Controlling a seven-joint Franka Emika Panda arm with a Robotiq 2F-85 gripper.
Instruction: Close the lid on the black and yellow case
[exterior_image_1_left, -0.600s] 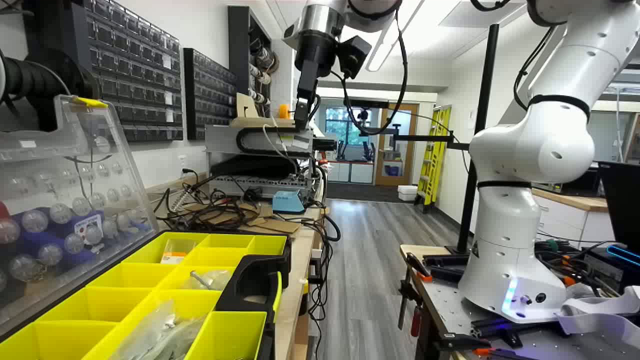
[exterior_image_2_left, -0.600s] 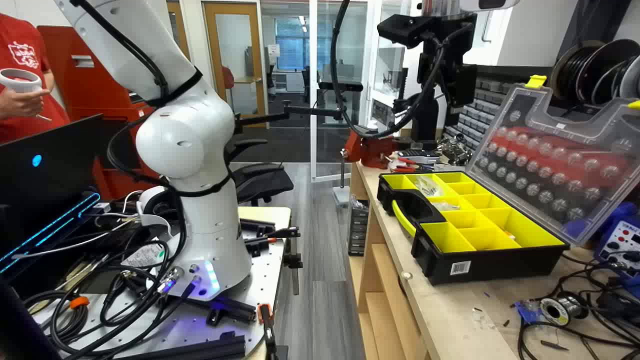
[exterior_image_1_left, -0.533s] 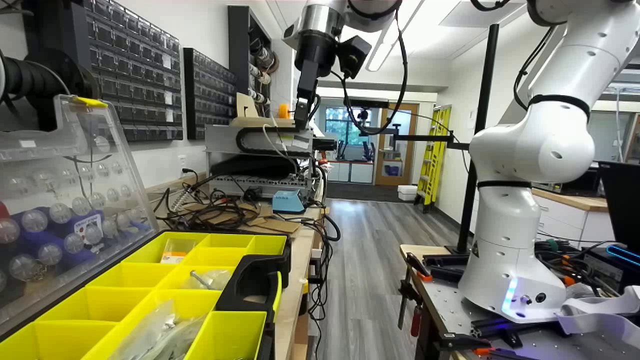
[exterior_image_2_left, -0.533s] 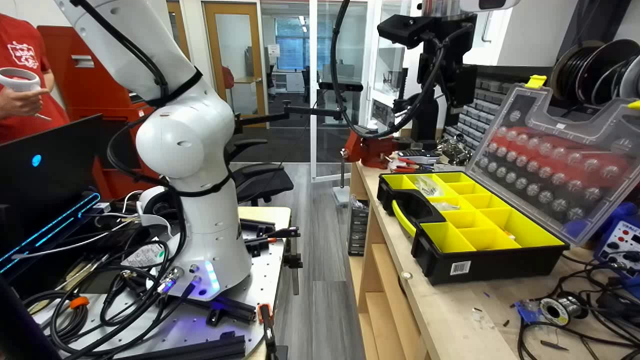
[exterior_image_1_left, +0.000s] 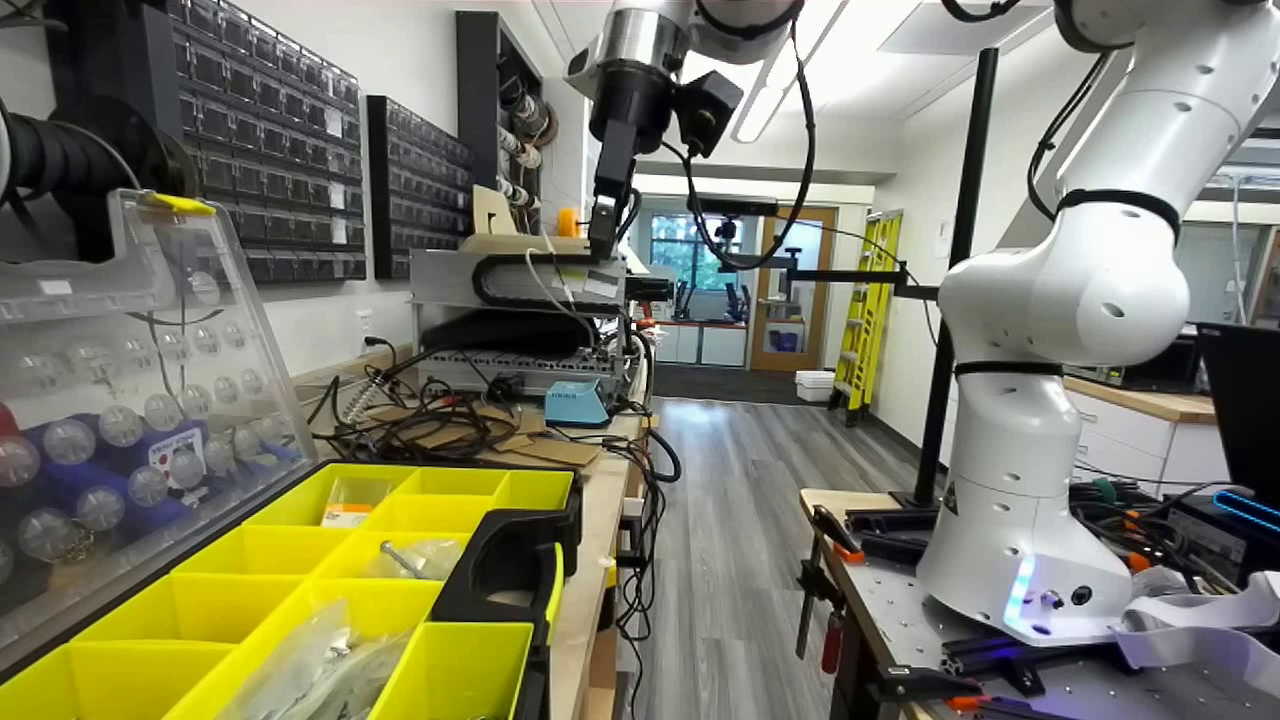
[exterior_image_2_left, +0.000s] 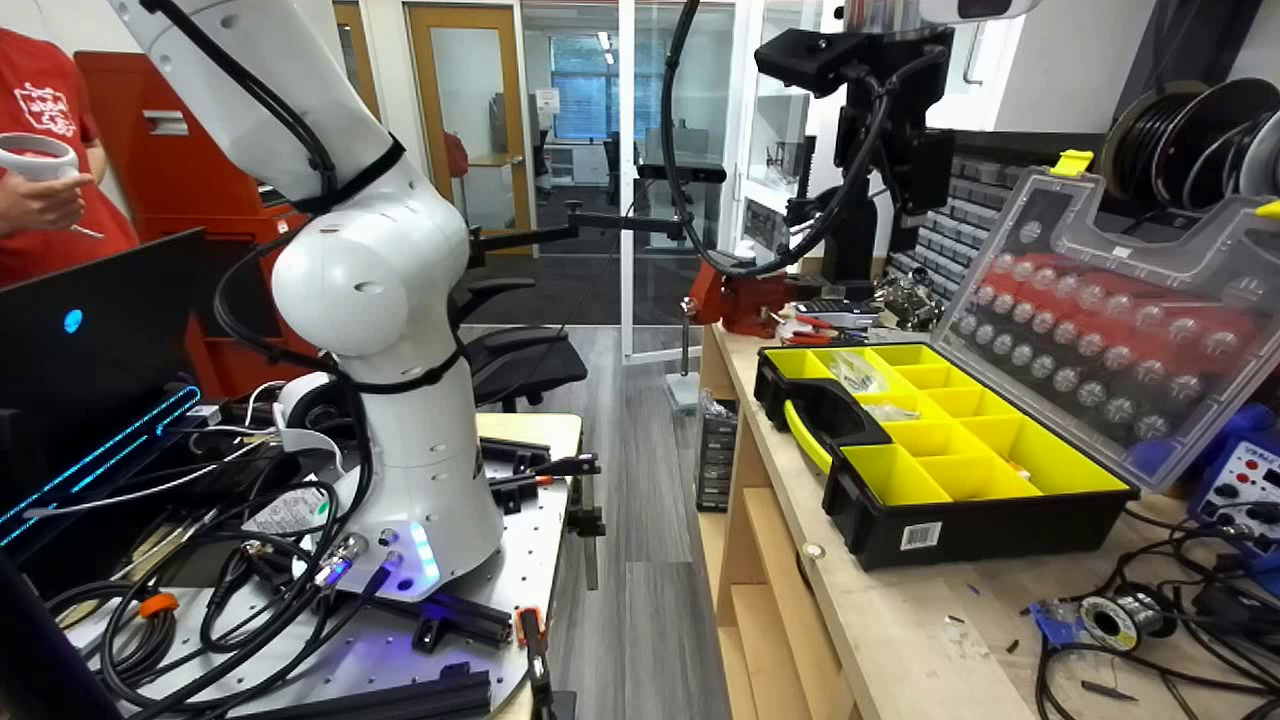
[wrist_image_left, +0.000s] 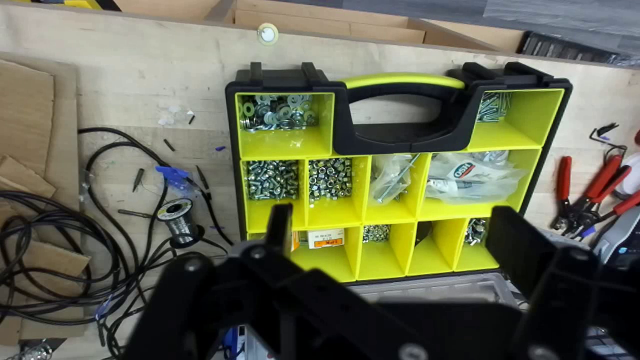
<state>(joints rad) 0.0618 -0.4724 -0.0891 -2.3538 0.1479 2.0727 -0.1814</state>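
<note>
Plastic bag (wrist_image_left: 475, 182) in the case (wrist_image_left: 345, 125) read "OSH", small orange-banded box (wrist_image_left: 326, 238) showed what looked like "1PK", a barcode label (exterior_image_2_left: 921, 536) stood on the case's black outer side, and the red shirt (exterior_image_2_left: 50, 72) bore white print (exterior_image_2_left: 47, 110).

Workshop-style lab here: a red bench vise (exterior_image_2_left: 747, 305) sits at a front corner of the wooden workbench (exterior_image_2_left: 900, 612), solder spool (wrist_image_left: 178, 221) well in from the front edge. Small-parts drawer cabinets (exterior_image_1_left: 270, 140) hang above the back edge!
</note>
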